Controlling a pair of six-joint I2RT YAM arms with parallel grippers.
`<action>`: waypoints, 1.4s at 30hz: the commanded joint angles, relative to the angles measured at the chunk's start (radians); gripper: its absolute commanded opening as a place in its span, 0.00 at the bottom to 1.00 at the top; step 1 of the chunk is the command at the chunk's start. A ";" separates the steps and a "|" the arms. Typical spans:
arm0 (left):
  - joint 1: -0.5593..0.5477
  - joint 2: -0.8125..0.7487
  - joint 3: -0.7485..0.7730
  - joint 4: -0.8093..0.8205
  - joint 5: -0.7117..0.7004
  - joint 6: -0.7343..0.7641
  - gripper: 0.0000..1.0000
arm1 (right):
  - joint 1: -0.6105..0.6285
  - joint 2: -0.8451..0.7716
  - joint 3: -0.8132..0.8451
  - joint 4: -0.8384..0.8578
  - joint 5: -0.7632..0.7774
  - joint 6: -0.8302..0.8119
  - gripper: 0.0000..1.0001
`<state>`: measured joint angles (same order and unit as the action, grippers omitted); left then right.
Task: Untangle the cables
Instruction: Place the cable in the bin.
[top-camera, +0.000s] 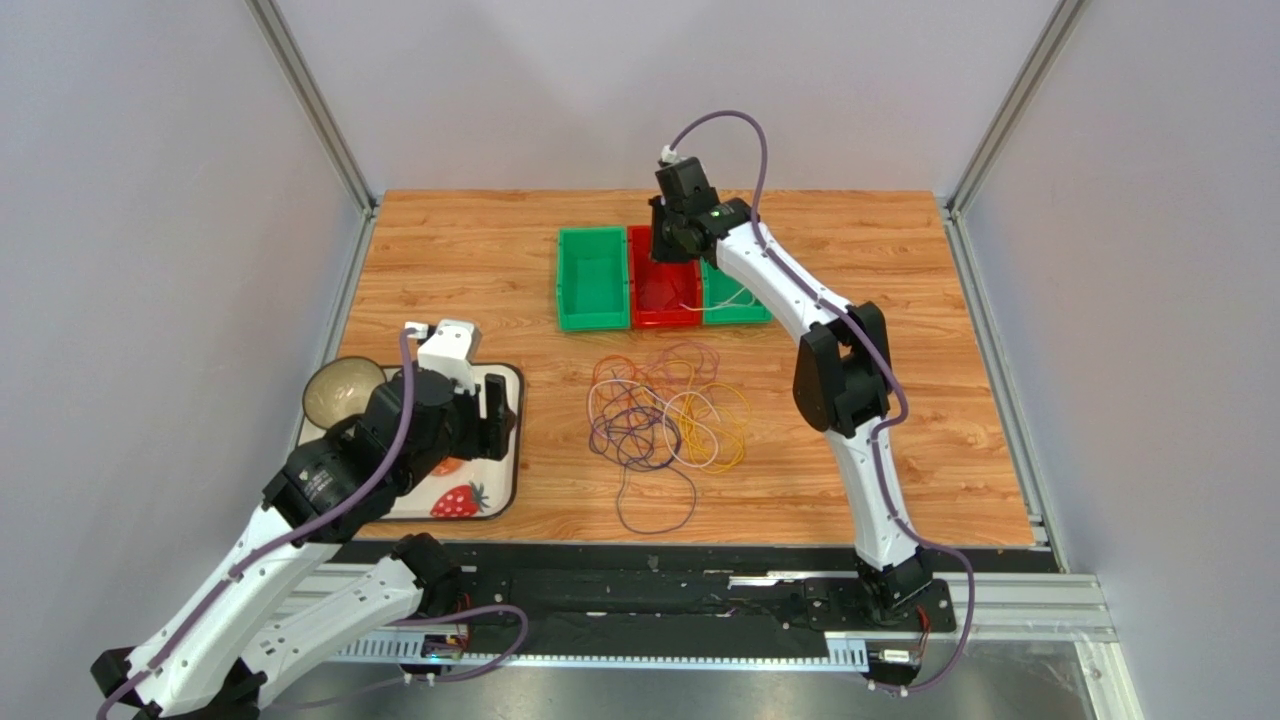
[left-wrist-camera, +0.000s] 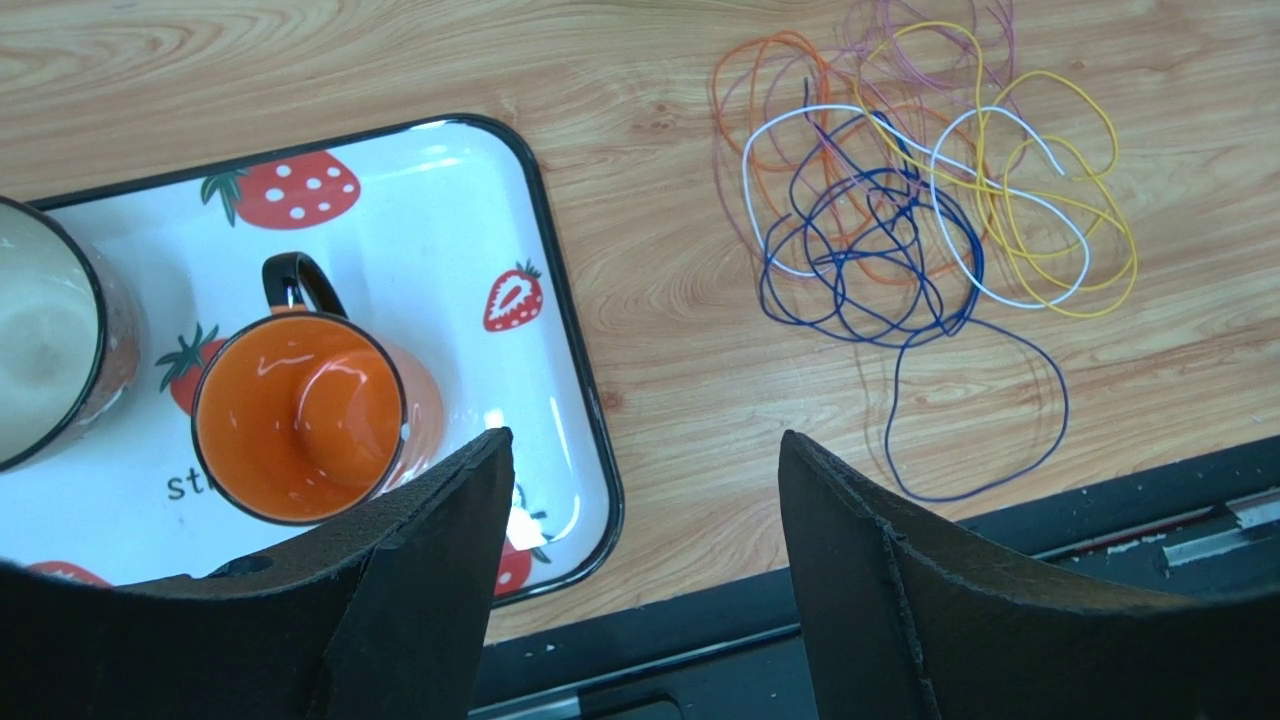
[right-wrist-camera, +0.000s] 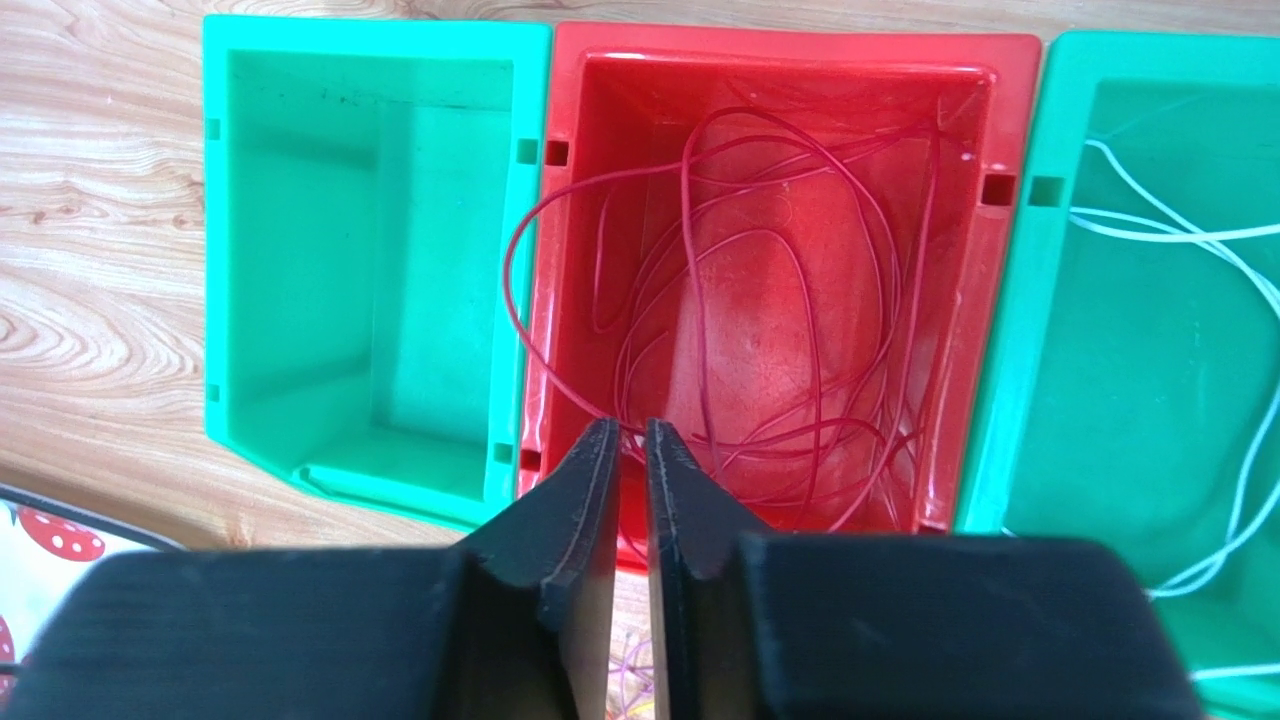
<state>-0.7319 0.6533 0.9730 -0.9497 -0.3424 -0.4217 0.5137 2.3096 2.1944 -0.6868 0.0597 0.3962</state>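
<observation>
Thin looped cables (top-camera: 661, 420) tangle on the wood-grain desk (top-camera: 451, 255); left fingers (left-wrist-camera: 436, 570) gape wide, right fingers (right-wrist-camera: 583, 503) nearly meet over a red plastic bin (right-wrist-camera: 781, 45).

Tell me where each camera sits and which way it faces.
Top external: high behind the left arm and right arm, both showing, overlooking the wooden table.
Left wrist: above the strawberry-print white tray, facing down at the tangle of thin coloured cables; open left gripper shows.
Right wrist: over the red plastic bin, facing down; right gripper shows.
Shared: top and left wrist both show tangle, tray.
</observation>
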 joint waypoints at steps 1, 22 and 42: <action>-0.003 0.014 0.001 0.009 -0.009 -0.002 0.73 | -0.023 0.033 0.039 0.049 -0.024 0.010 0.14; -0.003 0.057 0.006 0.003 -0.017 -0.003 0.73 | -0.066 0.039 0.005 0.072 -0.080 0.026 0.13; -0.003 0.032 0.004 0.019 0.016 0.008 0.73 | -0.012 -0.360 -0.287 0.036 -0.092 0.013 0.54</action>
<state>-0.7319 0.6724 0.9730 -0.9504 -0.3401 -0.4210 0.4953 2.0670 2.0449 -0.6773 -0.0364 0.4175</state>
